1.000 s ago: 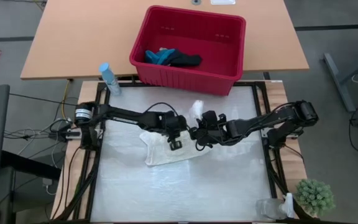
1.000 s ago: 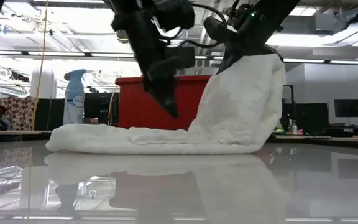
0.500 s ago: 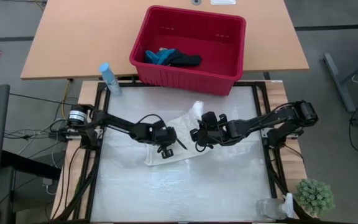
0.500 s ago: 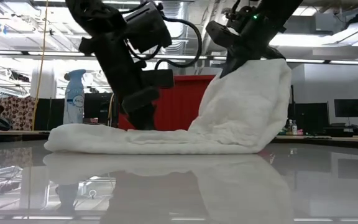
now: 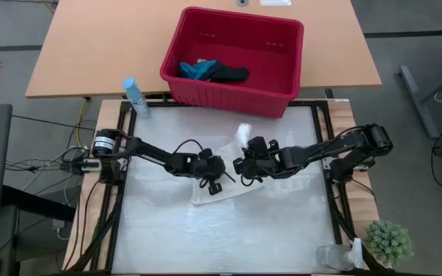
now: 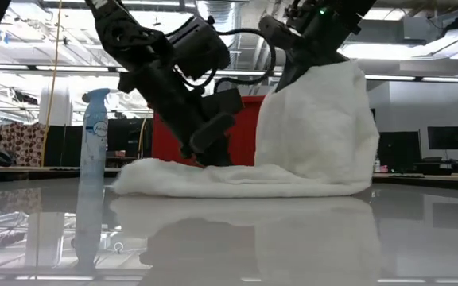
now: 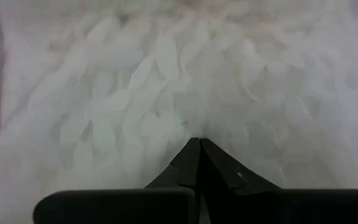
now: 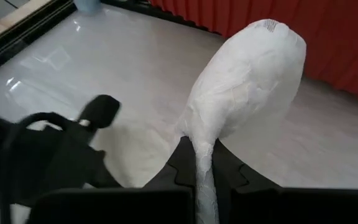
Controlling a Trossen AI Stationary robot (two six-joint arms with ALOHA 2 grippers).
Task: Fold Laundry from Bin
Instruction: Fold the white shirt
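Half the white laundry (image 5: 229, 172) (under arms)

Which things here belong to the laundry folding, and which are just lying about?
Job: white cloth pinched by right gripper; shut left gripper on it; red bin holding teal cloth and dark cloth.

Idle: spray bottle; potted plant.

cloth (image 5: 222, 175): white, lacy texture, in my dark right gripper
bin (image 5: 236, 92): red
inside the bin: teal piece (image 5: 197, 70), black piece (image 5: 229, 74)
spray bottle (image 5: 134, 96): pale blue
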